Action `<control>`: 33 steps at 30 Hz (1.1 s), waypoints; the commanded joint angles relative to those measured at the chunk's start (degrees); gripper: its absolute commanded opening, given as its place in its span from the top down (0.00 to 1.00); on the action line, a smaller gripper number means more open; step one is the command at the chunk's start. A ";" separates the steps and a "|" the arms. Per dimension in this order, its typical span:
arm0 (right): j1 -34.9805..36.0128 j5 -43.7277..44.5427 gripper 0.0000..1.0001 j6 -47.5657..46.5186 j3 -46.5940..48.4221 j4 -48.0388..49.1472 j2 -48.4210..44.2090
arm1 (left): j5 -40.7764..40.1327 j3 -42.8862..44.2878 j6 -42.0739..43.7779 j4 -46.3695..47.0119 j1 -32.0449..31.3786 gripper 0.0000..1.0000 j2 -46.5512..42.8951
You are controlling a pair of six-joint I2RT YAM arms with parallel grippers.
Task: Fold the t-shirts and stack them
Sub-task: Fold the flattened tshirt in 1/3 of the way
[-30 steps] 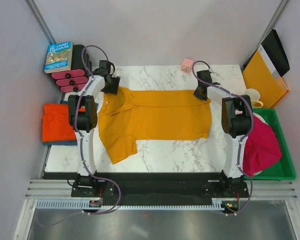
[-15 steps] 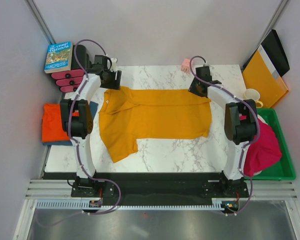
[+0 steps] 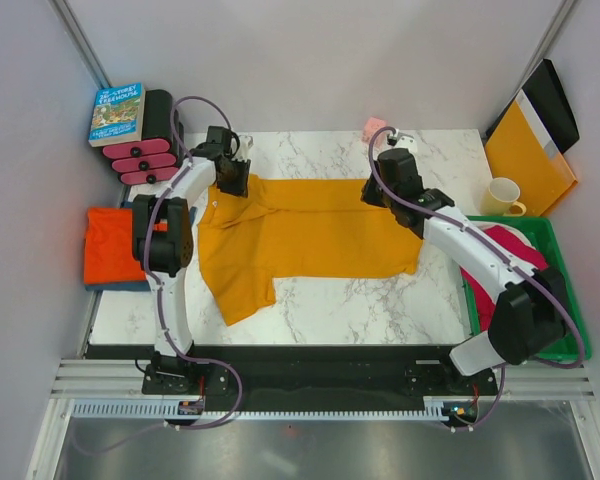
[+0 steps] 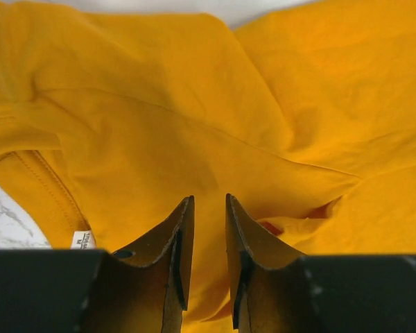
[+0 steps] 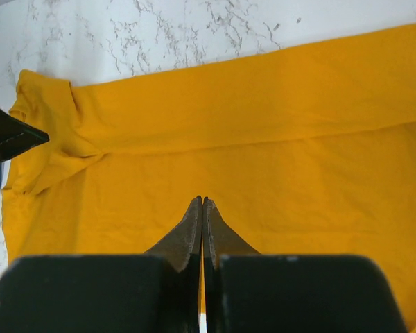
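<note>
A mustard-yellow t-shirt [image 3: 310, 235] lies spread on the marble table [image 3: 360, 310], with one sleeve toward the near left. My left gripper [image 3: 232, 180] hangs over its collar and shoulder. Its jaws [image 4: 208, 198] stand a narrow gap apart, and yellow cloth [image 4: 159, 104] shows through the gap. My right gripper [image 3: 374, 194] is shut and empty, its tips [image 5: 202, 200] pressed together high above the shirt's body [image 5: 263, 139] near the far edge. A folded red-orange t-shirt [image 3: 113, 245] rests on a blue one [image 3: 120, 285] at the left. The magenta t-shirt [image 3: 504, 245] lies in the green bin [image 3: 570, 320].
A book [image 3: 117, 112] and a black box with pink drawers sit at the far left. A pink cube [image 3: 373, 128] stands at the table's far edge. At the far right are a cream mug [image 3: 502, 195] and a yellow-orange folder [image 3: 525, 155].
The right gripper rose high above the yellow shirt. The right arm swung left, uncovering the mug. The left jaws narrowed.
</note>
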 commanded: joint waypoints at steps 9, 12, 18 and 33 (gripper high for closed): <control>1.60 5.39 1.00 1.70 -8.53 -1.97 -5.31 | 3.88 -4.92 -0.25 2.33 -1.46 0.74 -3.68; 1.77 4.87 1.00 2.22 -9.76 -1.18 -4.78 | 4.06 -8.08 -0.51 3.21 -1.81 0.76 -6.14; 2.47 4.08 1.00 2.75 -11.43 -0.12 -4.08 | 4.41 -15.29 -0.69 4.79 -2.08 0.79 -12.64; 3.18 3.64 1.00 4.68 -16.62 0.85 -6.62 | 3.02 -27.16 2.57 4.87 -3.13 0.82 -18.89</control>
